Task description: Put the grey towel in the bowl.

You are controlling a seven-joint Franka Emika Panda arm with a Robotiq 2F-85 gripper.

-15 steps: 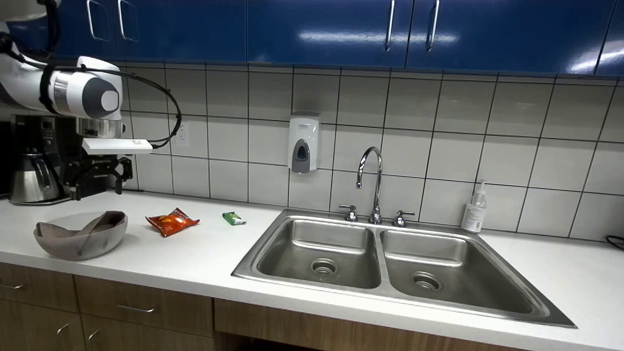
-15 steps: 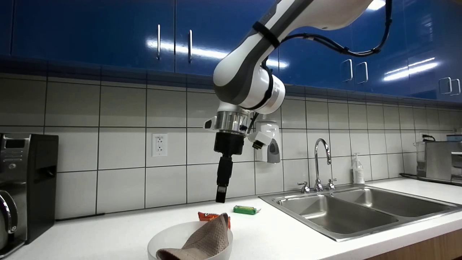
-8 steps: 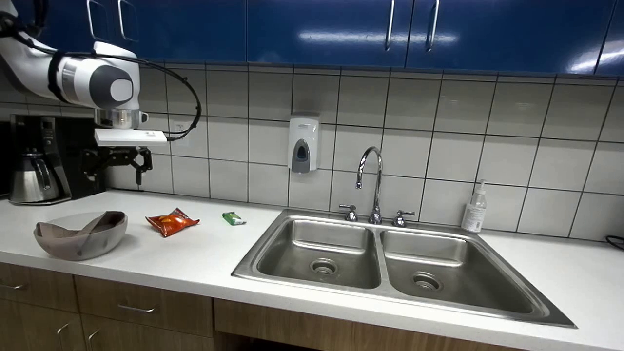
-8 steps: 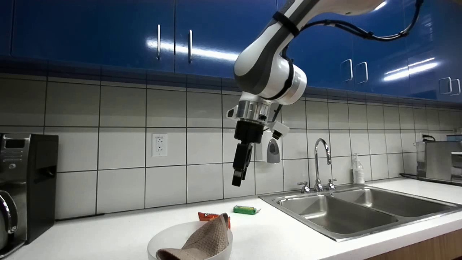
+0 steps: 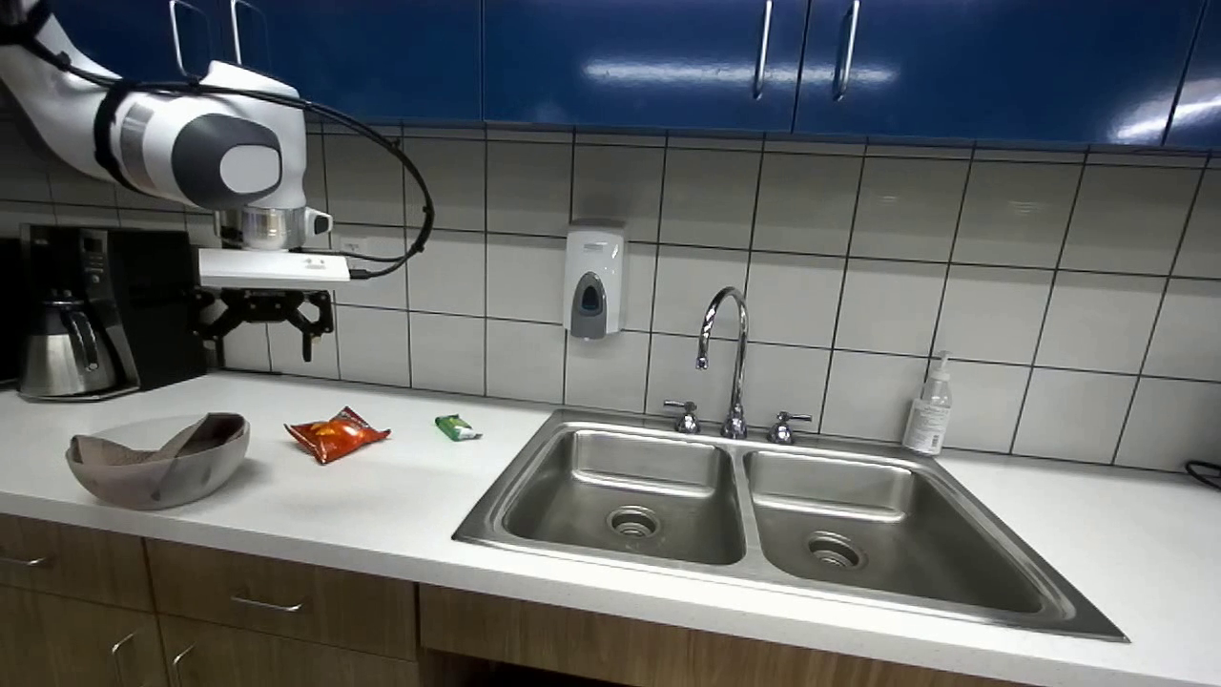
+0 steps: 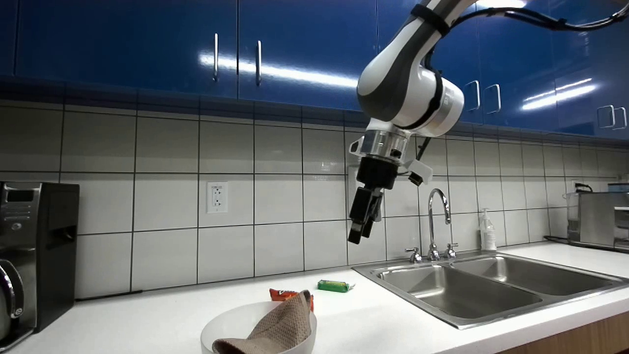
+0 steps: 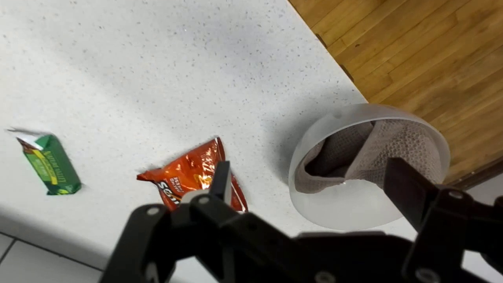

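Observation:
The grey-brown towel lies folded inside the translucent white bowl, with one end rising to the rim. Towel and bowl also show at the bottom of an exterior view, where the bowl is cut off by the frame. In the wrist view the towel sits in the bowl. My gripper is open and empty, high above the counter and apart from the bowl, on its sink side. In the wrist view its fingers are wide apart with nothing between them.
A red chip bag lies beside the bowl, and a green snack packet lies nearer the double sink. A black coffee maker stands behind the bowl. Blue cabinets hang above. The counter's front edge is close to the bowl.
My open gripper has moved up and away from the bowl toward the sink side, and the wrist has turned somewhat. The towel, bowl and snack packets have not moved.

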